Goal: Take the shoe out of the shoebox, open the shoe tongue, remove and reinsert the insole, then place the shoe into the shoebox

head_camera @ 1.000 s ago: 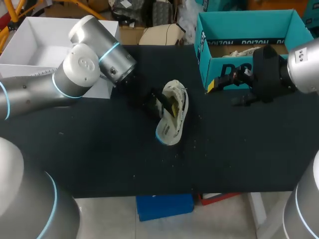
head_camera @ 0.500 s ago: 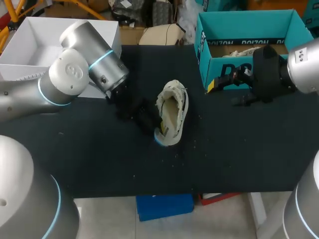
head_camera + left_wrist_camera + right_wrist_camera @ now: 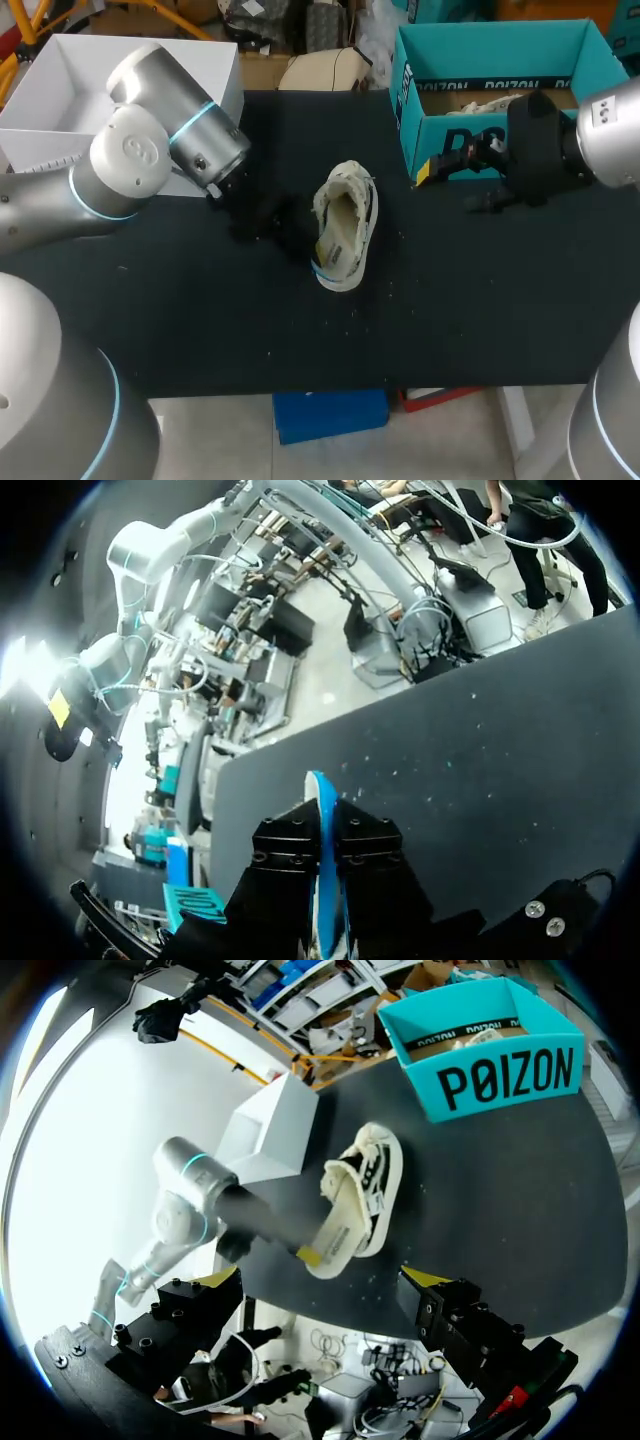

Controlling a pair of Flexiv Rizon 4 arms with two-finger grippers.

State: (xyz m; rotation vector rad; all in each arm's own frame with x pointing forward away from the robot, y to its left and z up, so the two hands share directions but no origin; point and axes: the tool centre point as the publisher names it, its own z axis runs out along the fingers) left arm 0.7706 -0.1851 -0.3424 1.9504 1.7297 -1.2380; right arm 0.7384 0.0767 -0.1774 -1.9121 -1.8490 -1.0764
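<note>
The left hand (image 3: 322,832) is grasping what seems the cream, blue-edged foam insole (image 3: 337,1215) at the heel of the cream canvas shoe (image 3: 352,222). I judge that pulling it out slowly along the shoe is wisest. The right hand (image 3: 322,1280) is hanging released, well apart from the shoe.

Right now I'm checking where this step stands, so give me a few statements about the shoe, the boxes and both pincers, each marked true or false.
1. The shoe lies on the black table, outside the teal shoebox. True.
2. The right pincer grips the shoe. False: it is open and empty, apart from the shoe, near the shoebox.
3. The left pincer has the blue-edged insole between its fingers. True.
4. The shoebox has a lid on it. False: its top is open.
5. The white box stands to the right of the shoebox. False: it is at the table's left, by the left arm.
</note>
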